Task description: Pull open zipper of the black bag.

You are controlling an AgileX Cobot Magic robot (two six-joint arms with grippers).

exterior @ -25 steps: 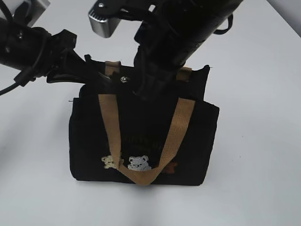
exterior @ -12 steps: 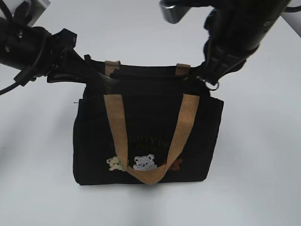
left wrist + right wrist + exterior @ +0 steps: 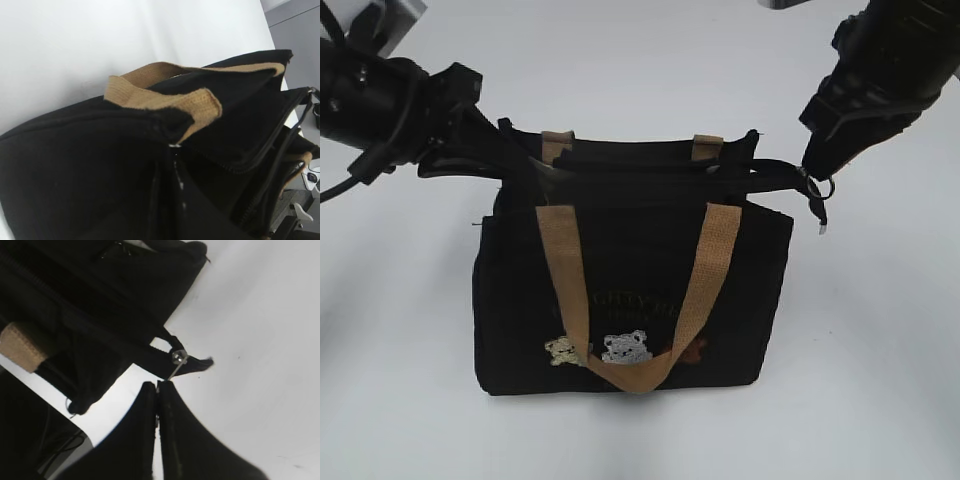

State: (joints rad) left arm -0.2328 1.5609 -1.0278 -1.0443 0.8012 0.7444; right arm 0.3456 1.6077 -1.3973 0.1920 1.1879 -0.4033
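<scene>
The bench (image 3: 410, 330) is a plain white, smooth, matt surface, and the bag (image 3: 630, 300) stands upright near its middle. The bag is a small boxy tote of soft black woven cloth that sags and creases rather than holding crisp corners; I judge it light and floppy, so it would slide or tip under a pull unless one end is pinned. One tan handle (image 3: 705, 270) of coarse ribbed webbing loops over the front face, above three little stitched bears (image 3: 620, 347) and faint lettering.

The left pincer (image 3: 525, 160) comes in from the left and meets the bag's top left corner; in its wrist view the dark fingers (image 3: 165, 200) lie closed together over black cloth, so it appears clamped on the bag's edge as an anchor.

The zipper (image 3: 650, 172) runs as a thin black line along the top edge, and the mouth looks parted along most of its length, with the slider out at the right end on a drawn-out tail of tape. The right pincer (image 3: 157, 387) is fully closed, its tips nipping the thin metal ring pull (image 3: 176, 361), which hangs just beyond the bag's right corner. The ring is hard, slick and tiny, likely to slip from a loose pinch; it is the right place to hold.
</scene>
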